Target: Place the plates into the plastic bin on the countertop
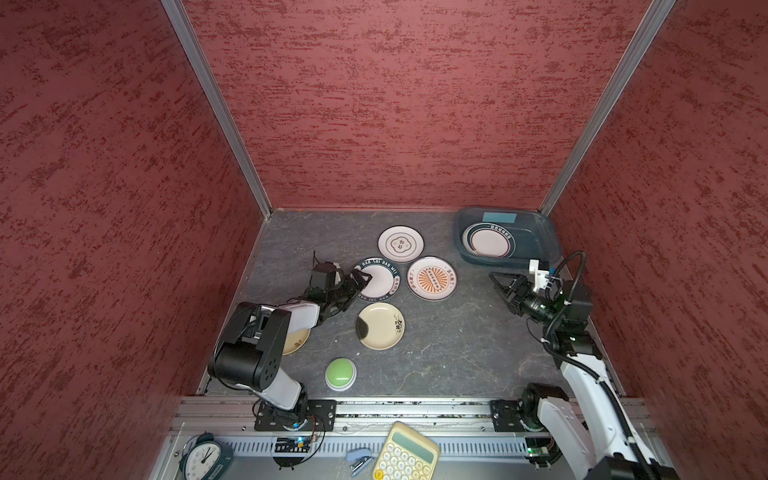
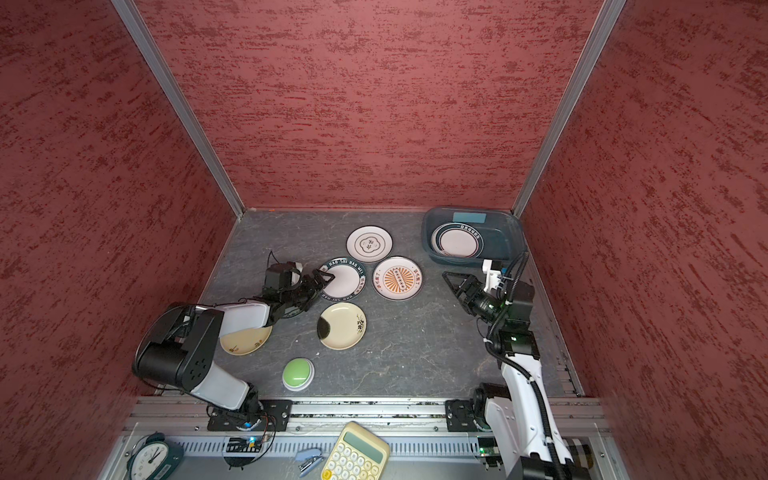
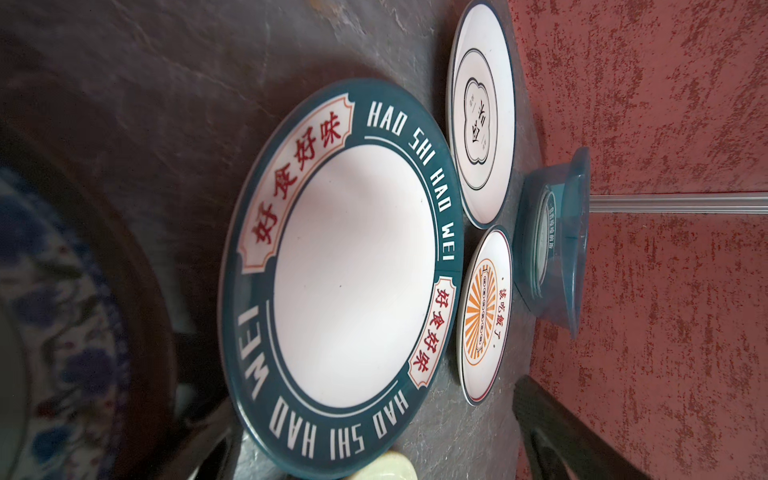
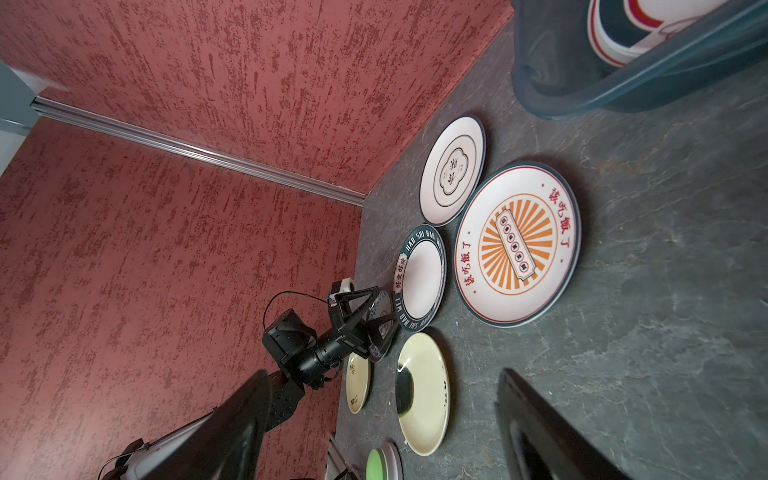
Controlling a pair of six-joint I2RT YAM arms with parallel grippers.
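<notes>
plates, round and shallow: six loose on the flat dark grey stone-look countertop with pale veins, a few more stacked inside the translucent blue-grey rectangular plastic bin at the far right corner.

closest to a tool: the white plate with the dark-green lettered rim, flat at mid-counter, just right of the left gripper. jaws there wide apart with nothing between them, tips at that plate's left edge, aimed right and slightly far across it. touching the rim or just short of it: cannot tell. round, so no long axis to line up with, only the left rim offered to the jaws.

beneath the same gripper, a blue-patterned plate, blurred and mostly hidden.

right gripper likewise spread and empty, just on the near side of the bin. pointed left toward the white plate with the orange sunburst print, well apart from it.

by judgement: left arm nearer the green-rimmed plate, right arm nearer the bin, hence a long carry rightward and far.

crowding it: the white plate with a black quatrefoil mark on the far side, the cream-yellow plate with a black blotch on the near side.
</notes>
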